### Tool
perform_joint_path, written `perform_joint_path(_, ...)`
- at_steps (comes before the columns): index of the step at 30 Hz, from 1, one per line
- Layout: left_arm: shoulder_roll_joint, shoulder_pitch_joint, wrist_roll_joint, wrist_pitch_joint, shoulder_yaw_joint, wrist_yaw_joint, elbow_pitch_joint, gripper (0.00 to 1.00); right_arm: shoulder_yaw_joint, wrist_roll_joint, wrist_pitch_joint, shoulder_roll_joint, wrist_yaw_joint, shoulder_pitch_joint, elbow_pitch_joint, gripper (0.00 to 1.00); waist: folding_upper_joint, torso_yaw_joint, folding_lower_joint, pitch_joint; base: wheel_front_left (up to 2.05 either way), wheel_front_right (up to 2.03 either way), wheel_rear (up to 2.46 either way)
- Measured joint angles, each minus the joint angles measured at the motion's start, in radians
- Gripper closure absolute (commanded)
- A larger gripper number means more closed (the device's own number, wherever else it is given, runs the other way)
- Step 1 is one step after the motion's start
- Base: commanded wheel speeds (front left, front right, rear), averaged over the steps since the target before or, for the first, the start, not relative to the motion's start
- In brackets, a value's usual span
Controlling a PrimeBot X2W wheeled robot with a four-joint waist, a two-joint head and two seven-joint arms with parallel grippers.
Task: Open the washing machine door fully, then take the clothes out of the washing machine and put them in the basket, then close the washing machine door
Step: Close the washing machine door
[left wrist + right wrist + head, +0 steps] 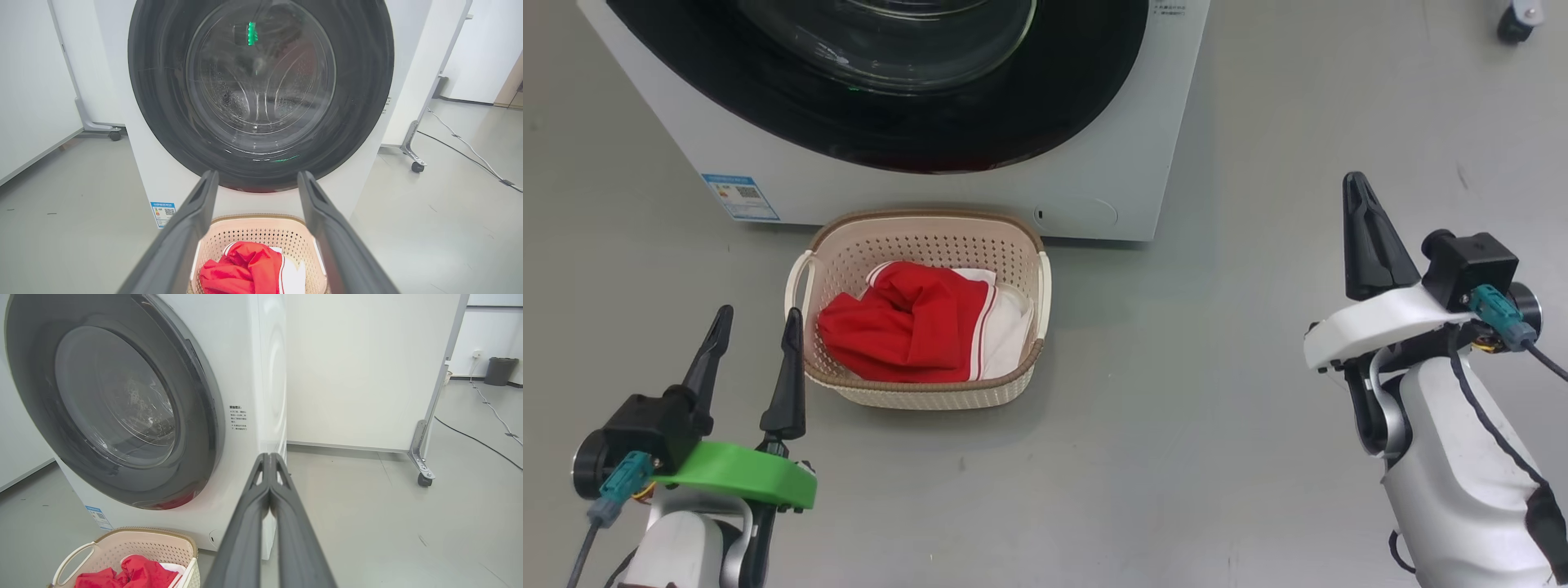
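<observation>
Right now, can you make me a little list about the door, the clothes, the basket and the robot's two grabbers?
washing machine door: shut, flat against the washing machine
clothes: red and white, piled in the basket
basket: on the floor, just in front of the washing machine
left gripper: open, empty, beside the basket
right gripper: shut, empty, off to the other side
</observation>
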Motion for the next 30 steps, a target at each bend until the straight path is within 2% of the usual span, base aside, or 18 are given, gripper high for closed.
perform_joint_path(14, -0.004, 0.057, 0.012, 0.0, 0.031, 0.0, 0.002, 0.0, -0.025, -0.01, 0.0, 0.029, -0.009, 0.183, -0.106, 1.0, 0.0, -0.046, 0.0, -0.07, 0.0, 0.0, 0.0)
perform_joint_path(15, -0.005, 0.058, 0.016, 0.0, 0.033, 0.001, 0.002, 0.0, -0.028, -0.011, 0.0, 0.029, -0.009, 0.191, -0.114, 0.71, 0.0, -0.046, 0.0, -0.071, 0.0, 0.0, 0.0)
perform_joint_path(16, -0.006, 0.058, 0.018, 0.0, 0.036, 0.002, 0.001, 0.0, -0.03, -0.011, 0.0, 0.03, -0.009, 0.199, -0.121, 0.2, 0.0, -0.047, 0.0, -0.072, 0.0, 0.0, 0.0)
perform_joint_path(17, -0.006, 0.058, 0.018, 0.0, 0.04, 0.002, 0.002, 0.0, -0.032, -0.012, 0.0, 0.03, -0.01, 0.206, -0.129, 0.0, 0.0, -0.047, 0.0, -0.072, 0.0, 0.0, 0.0)
perform_joint_path(30, -0.021, 0.078, 0.012, 0.0, 0.047, 0.002, 0.02, 0.0, -0.048, -0.038, 0.0, 0.032, -0.01, 0.277, -0.186, 0.0, 0.0, -0.04, 0.0, -0.074, 0.0, 0.0, 0.0)
